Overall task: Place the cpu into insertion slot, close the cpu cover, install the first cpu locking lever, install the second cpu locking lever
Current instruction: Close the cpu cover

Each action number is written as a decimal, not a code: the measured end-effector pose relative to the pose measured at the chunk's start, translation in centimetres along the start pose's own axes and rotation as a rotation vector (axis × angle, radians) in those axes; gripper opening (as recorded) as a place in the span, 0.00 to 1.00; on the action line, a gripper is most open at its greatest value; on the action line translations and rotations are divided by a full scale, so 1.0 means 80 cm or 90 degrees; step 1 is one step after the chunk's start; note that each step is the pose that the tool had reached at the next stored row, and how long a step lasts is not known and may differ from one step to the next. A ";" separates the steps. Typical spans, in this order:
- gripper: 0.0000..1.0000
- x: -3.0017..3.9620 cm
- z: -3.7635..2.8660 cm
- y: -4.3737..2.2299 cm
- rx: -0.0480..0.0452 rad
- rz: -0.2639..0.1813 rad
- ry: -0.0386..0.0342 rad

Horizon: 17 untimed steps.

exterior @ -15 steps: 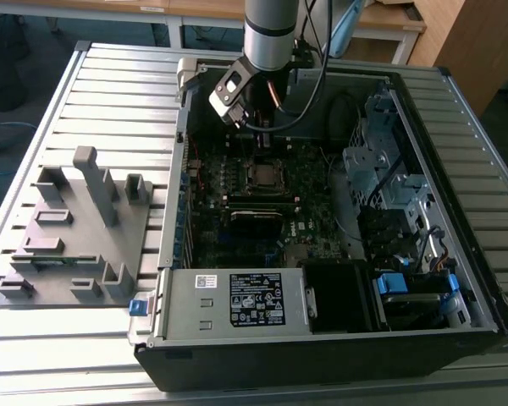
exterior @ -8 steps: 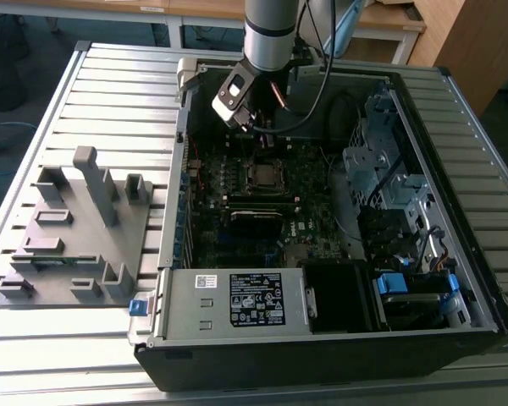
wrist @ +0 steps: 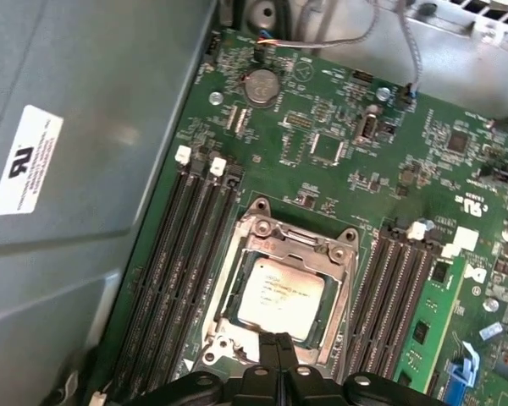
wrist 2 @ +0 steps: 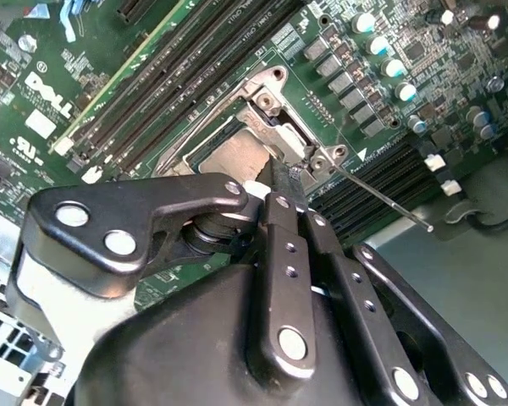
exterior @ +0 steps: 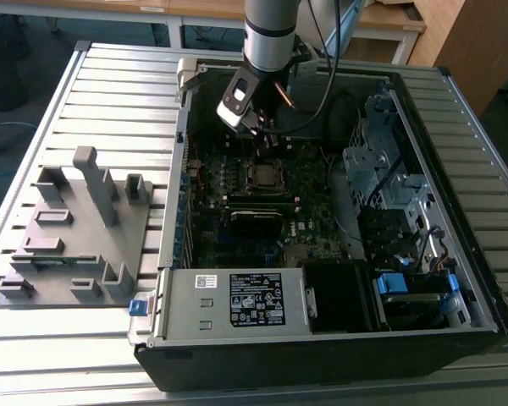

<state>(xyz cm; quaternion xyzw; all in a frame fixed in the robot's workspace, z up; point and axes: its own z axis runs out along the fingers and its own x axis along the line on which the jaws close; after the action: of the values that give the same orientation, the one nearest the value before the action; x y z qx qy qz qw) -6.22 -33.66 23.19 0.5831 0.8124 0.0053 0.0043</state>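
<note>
Hovering low over the board, the tool (wrist: 276,348) has its two fingers pressed together into one narrow blade, closed on nothing that I can see. In the second wrist view the fingertips (wrist 2: 279,193) stand right at one edge of the socket. They are beside the corner bracket from which a thin locking lever (wrist 2: 383,196) sticks out free over the board; whether the tips touch metal there I cannot tell. The cpu (wrist: 279,296) already lies in the insertion slot (exterior: 262,175), its pale lid showing through the window of the cpu cover (wrist: 295,243), which lies flat down over it. So placing and closing look done, and I judge the step in hand to be the levers: the free rod reads as unlatched, though the state of the other lever is not clear to me. Any move on it, I judge, calls for a small, well-aimed push with the closed tips against a very thin rod. That push must keep clear of the cover's frame and of the black memory slots (wrist: 176,279) flanking the socket on the green circuit board (wrist: 322,152). Farther out, in the exterior view, the open computer case (exterior: 322,364) lies on the slatted bench (exterior: 118,93), with a grey fixture (exterior: 76,228) on the exterior view's left.
</note>
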 end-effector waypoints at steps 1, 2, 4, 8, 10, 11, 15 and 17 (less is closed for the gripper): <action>0.10 0.0000 0.0000 0.0000 0.0000 -0.005 0.0001; 0.10 0.0000 0.0000 0.0000 0.0000 -0.009 0.0001; 0.10 0.0000 0.0000 0.0000 0.0000 -0.016 0.0002; 0.10 0.0000 0.0000 0.0000 0.0000 -0.028 0.0004; 0.10 0.0000 0.0000 0.0000 0.0000 -0.034 0.0004; 0.10 0.0000 0.0000 0.0000 0.0000 -0.036 0.0005; 0.10 0.0000 0.0000 0.0000 0.0000 -0.042 0.0006; 0.10 0.0000 0.0000 0.0000 -0.0001 -0.044 0.0006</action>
<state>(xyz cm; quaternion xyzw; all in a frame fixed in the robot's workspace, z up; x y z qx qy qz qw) -6.22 -33.66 23.19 0.5546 0.8321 0.0055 0.0041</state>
